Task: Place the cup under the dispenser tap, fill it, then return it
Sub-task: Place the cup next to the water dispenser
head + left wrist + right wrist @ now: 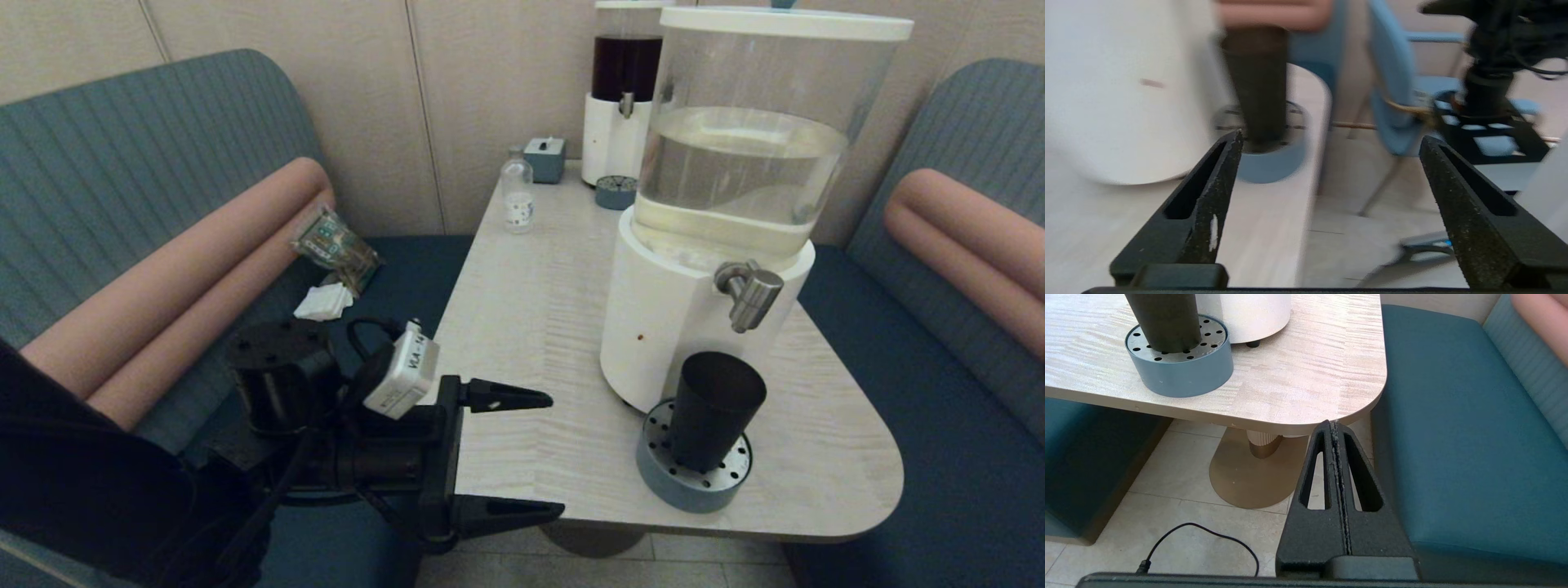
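black cup (716, 410) upright, directly below brushed-metal dispenser tap (749, 292)

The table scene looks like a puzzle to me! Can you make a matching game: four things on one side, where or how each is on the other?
Things:
1. cup
2. left claw
3. right claw
4. small clear bottle

States:
A. shut, low beside the table corner
B. standing on the round blue drip tray under the tap
C. open, at the table's near-left edge
D. far end of the table

Pairs: 1-B, 2-C, 3-A, 4-D
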Robot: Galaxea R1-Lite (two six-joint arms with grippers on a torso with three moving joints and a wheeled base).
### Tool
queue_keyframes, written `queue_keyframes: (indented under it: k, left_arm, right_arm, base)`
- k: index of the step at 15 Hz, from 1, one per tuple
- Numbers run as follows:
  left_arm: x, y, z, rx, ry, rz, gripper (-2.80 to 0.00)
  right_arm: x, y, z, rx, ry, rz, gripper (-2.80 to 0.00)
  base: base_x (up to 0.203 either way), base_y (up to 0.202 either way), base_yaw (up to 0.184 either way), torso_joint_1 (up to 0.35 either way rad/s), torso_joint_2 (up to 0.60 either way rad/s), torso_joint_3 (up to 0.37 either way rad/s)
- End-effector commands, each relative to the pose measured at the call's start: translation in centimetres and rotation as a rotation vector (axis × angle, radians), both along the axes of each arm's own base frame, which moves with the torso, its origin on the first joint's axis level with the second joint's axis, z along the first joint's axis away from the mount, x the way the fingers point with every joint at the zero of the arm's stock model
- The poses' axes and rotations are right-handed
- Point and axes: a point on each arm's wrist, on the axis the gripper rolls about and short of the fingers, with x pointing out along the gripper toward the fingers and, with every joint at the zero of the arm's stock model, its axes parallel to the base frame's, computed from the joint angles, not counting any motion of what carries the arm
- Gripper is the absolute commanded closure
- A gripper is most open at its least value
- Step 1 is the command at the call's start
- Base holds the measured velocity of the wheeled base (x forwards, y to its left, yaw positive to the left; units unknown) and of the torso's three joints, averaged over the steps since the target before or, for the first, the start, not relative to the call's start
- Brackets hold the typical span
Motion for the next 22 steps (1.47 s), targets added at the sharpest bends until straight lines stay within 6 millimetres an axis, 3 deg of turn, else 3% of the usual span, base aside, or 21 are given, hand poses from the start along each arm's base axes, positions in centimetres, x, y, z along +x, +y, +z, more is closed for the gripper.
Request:
queue_keyframes:
  k: [1,10,22]
  left_arm:
    - [0.6,-1.6,-1.8,0.021,0.039,-0.040,-2.80]
    - [4.6,-7.8,-3.0,-0.037,0.052,-0.024,-2.80]
    - [8.0,-11.4,-4.5,-0.055,0.041,-0.008,-2.80]
  right_arm:
    - [0.0,0.0,0.0,-0.001,-0.002,0.000,0.00]
    - [0.0,0.0,0.0,-0.001,-0.002,0.000,0.00]
    - [0.0,0.0,0.0,-0.001,-0.002,0.000,0.00]
  base:
    - [0.000,0.000,0.000,0.000,0.00,0.000]
    - [0.000,0.000,0.000,0.000,0.00,0.000]
    - [0.000,0.000,0.000,0.000,0.00,0.000]
